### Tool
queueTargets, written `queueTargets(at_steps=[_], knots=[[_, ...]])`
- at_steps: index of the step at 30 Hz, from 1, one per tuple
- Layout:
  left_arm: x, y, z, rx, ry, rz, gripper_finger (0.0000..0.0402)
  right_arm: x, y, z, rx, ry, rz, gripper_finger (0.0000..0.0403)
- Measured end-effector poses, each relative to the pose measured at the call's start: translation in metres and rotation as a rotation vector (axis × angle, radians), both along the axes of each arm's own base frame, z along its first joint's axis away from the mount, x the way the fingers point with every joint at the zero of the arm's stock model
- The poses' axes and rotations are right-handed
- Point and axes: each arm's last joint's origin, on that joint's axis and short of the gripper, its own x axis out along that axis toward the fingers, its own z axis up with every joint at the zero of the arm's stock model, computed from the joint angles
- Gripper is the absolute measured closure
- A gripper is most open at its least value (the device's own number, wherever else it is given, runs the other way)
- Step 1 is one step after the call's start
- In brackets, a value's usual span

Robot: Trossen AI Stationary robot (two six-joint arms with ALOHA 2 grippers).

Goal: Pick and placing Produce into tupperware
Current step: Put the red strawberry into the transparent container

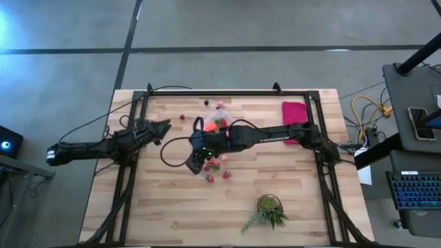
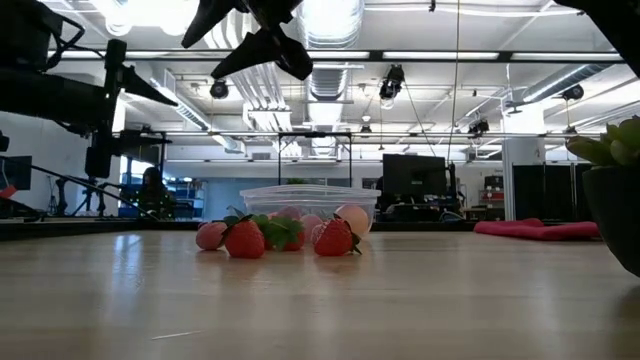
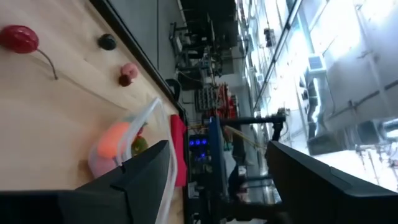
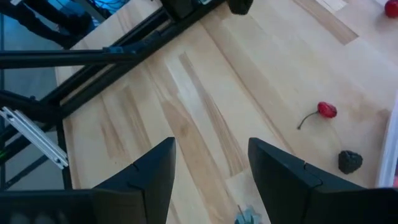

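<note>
The clear tupperware stands on the table's far middle, with an orange piece and pink and red pieces inside. Loose produce lies around it: a red cherry, a dark berry and a pink piece on the far side. Strawberries lie on its near side and show in front of it in the low view. My left gripper is open, left of the tupperware. My right gripper is open above the table, near the strawberries, with nothing between its fingers.
A flat magenta cloth lies at the far right under the right arm. A green spiky plant in a pot stands near the near edge, right of centre. A black cable loops from the right arm. Bare wood shows at near left.
</note>
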Motion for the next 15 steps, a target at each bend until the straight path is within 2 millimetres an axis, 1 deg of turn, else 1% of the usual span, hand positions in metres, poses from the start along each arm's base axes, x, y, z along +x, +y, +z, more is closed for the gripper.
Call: queueTargets(at_steps=[15], knots=[[0.002, 0.0, -0.0018, -0.003, 0.017, -0.006, 0.0146, 0.0004, 0.0001, 0.0003, 0.001, -0.006, 0.001, 0.0209]])
